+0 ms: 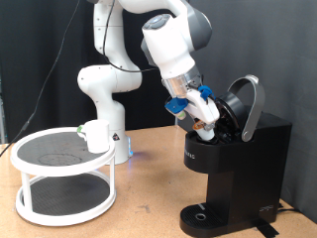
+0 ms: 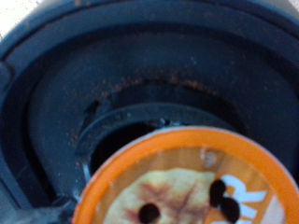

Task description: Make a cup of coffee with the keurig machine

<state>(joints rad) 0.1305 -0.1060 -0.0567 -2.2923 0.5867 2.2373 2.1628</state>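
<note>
Nearest the wrist camera, we are looking at a pod (image 2: pixel 192 187) with an orange rim and a printed foil top, filling the lower part of that view, with the dark round chamber (image 2: pixel 121 103) of the coffee machine (image 1: pixel 243 164) just behind it. To seat the pod well, we judge that we should be keeping its rim level with the chamber ring and centred over the hole, easing it straight down and not pressing at a tilt, since the fit looks snug.

In the exterior view, the hand (image 1: pixel 203 111) is reaching into the mouth of the machine under its raised lid (image 1: pixel 248 99). The fingers are gripping the pod, though we cannot tell how far they are spread; neither view is showing the fingertips clearly.

Farther to the exterior view's left, the cup (image 1: pixel 96 135) is sitting on top of a white round rack (image 1: pixel 61 178) on the table (image 1: pixel 149 213), well apart from the machine, whose drip tray is standing without it.

The machine's right edge is showing inside the exterior view's frame, and the pod print is too blurred to read.
</note>
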